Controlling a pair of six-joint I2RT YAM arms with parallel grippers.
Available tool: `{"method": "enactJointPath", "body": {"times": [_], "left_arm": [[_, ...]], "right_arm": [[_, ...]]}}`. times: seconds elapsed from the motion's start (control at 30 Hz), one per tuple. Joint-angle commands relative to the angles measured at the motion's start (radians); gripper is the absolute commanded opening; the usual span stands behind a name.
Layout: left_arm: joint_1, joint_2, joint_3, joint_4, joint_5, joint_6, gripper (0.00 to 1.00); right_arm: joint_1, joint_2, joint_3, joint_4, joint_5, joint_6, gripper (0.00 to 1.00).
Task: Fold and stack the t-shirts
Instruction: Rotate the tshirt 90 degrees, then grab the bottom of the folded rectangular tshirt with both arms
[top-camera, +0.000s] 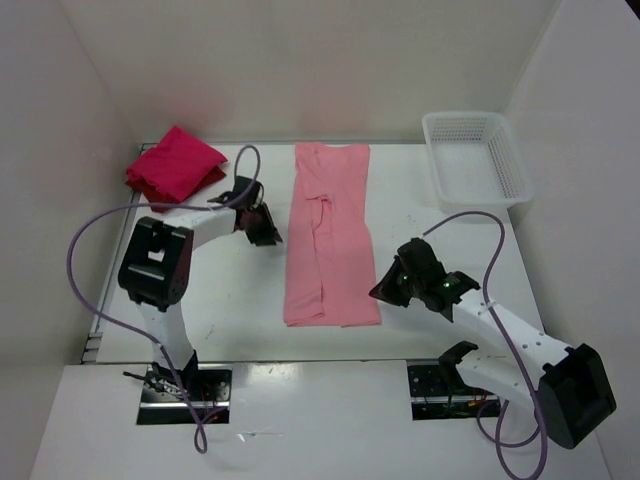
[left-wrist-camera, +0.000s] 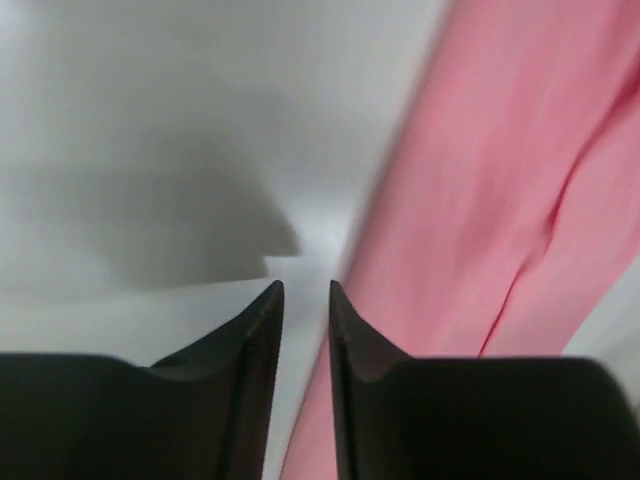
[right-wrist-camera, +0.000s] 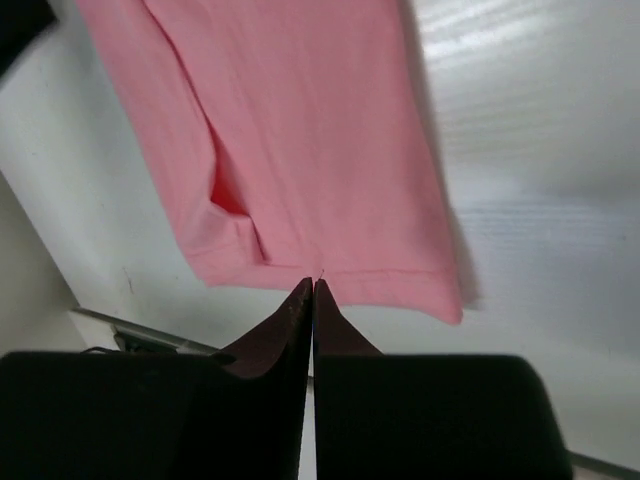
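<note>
The light salmon pink t-shirt (top-camera: 330, 240) lies folded into a long strip down the middle of the table; it also shows in the left wrist view (left-wrist-camera: 500, 170) and the right wrist view (right-wrist-camera: 300, 130). The bright crimson t-shirt (top-camera: 180, 158) lies folded at the back left on top of the dark red one (top-camera: 150, 190). My left gripper (top-camera: 268, 235) (left-wrist-camera: 306, 288) hovers just left of the strip's left edge, jaws a narrow gap apart and empty. My right gripper (top-camera: 385, 290) (right-wrist-camera: 312, 283) is shut and empty, just off the strip's near right corner.
A white perforated basket (top-camera: 470, 118) stands at the back right. White walls close the table at the back and both sides. The left arm's purple cable (top-camera: 100, 225) loops over the left side.
</note>
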Motion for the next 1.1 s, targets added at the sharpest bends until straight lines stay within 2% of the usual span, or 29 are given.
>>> {"method": "enactJointPath", "body": {"times": [0.0,0.07,0.1,0.2,0.23,0.27,0.3,0.33,0.37,0.43,0.5,0.6,0.87,1.0,1.07], "left_arm": [[-0.151,-0.212,-0.231,-0.035,0.026,0.027,0.3],[-0.217,-0.354,-0.344,-0.035,0.026,-0.039,0.23],[-0.232,-0.396,-0.431,-0.053,0.036,-0.059,0.23],[-0.261,-0.554,-0.532,-0.076,0.059,-0.13,0.2],[-0.271,-0.582,-0.582,-0.076,0.07,-0.143,0.22],[-0.28,-0.617,-0.599,-0.088,0.079,-0.154,0.26],[-0.295,-0.627,-0.615,-0.097,0.079,-0.165,0.33],[-0.295,-0.627,-0.633,-0.097,0.079,-0.165,0.42],[-0.295,-0.639,-0.679,-0.078,0.079,-0.18,0.57],[-0.295,-0.648,-0.718,-0.052,0.089,-0.202,0.65],[-0.295,-0.648,-0.75,0.001,0.124,-0.211,0.68],[-0.306,-0.611,-0.759,0.036,0.148,-0.211,0.68],[-0.335,-0.569,-0.768,0.099,0.168,-0.202,0.56],[-0.344,-0.548,-0.758,0.099,0.177,-0.202,0.46],[-0.344,-0.558,-0.758,0.099,0.177,-0.202,0.36]], "right_arm": [[0.028,-0.071,-0.029,-0.078,0.05,0.083,0.02],[0.038,-0.096,-0.052,-0.089,0.05,0.111,0.0],[0.048,-0.107,-0.052,-0.089,0.074,0.111,0.0],[0.057,-0.116,-0.099,-0.102,0.102,0.159,0.13],[0.07,-0.116,-0.099,-0.102,0.102,0.171,0.18],[0.07,-0.116,-0.113,-0.102,0.102,0.18,0.28],[0.07,-0.116,-0.134,-0.102,0.102,0.18,0.3],[0.07,-0.116,-0.148,-0.092,0.102,0.203,0.32],[0.07,-0.116,-0.164,-0.078,0.102,0.203,0.34],[0.079,-0.116,-0.187,-0.067,0.102,0.219,0.37],[0.079,-0.128,-0.211,-0.055,0.102,0.242,0.38],[0.079,-0.147,-0.223,-0.055,0.102,0.269,0.38],[0.079,-0.176,-0.27,-0.009,0.082,0.315,0.38],[0.079,-0.063,-0.27,0.08,0.064,0.305,0.37],[0.079,-0.024,-0.259,0.106,0.064,0.292,0.34]]}}
